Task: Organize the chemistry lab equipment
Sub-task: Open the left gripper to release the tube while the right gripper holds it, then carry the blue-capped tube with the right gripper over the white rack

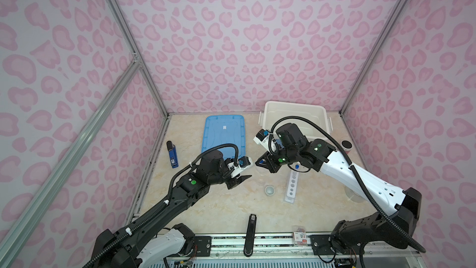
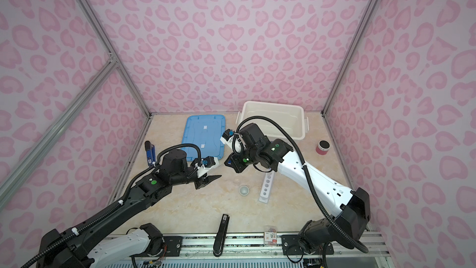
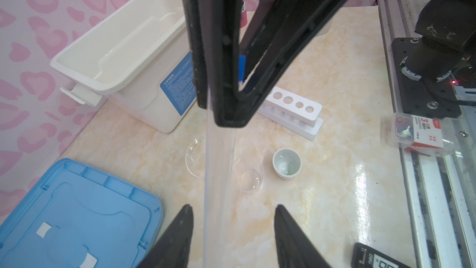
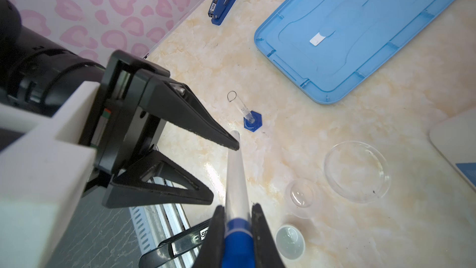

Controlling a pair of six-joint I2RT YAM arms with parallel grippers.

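Beige marble-look table [image 1: 211, 210]. Far side: blue lid [image 1: 224, 130] flat; white bin [image 1: 296, 110] to its right. Nr left wall: blue/black stick [image 1: 172, 154]. Nr right wall: pink can [image 1: 347, 145], black top. Centre: L gripper [image 1: 240, 180], fingers apart; R gripper [image 1: 257, 164] facing it, closed on blue-capped test tube [image 1: 261, 161]. Nr R arm: white holed rack [image 1: 292, 186], tiny pale cup [image 1: 269, 190] just beside. Front edge: black bar [image 1: 251, 230].

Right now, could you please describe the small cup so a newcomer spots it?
On the marble table, find the white holed rack. Just left of it in a top view stands the small cup, opaque and pale, unlike the clear glass dishes nearby.
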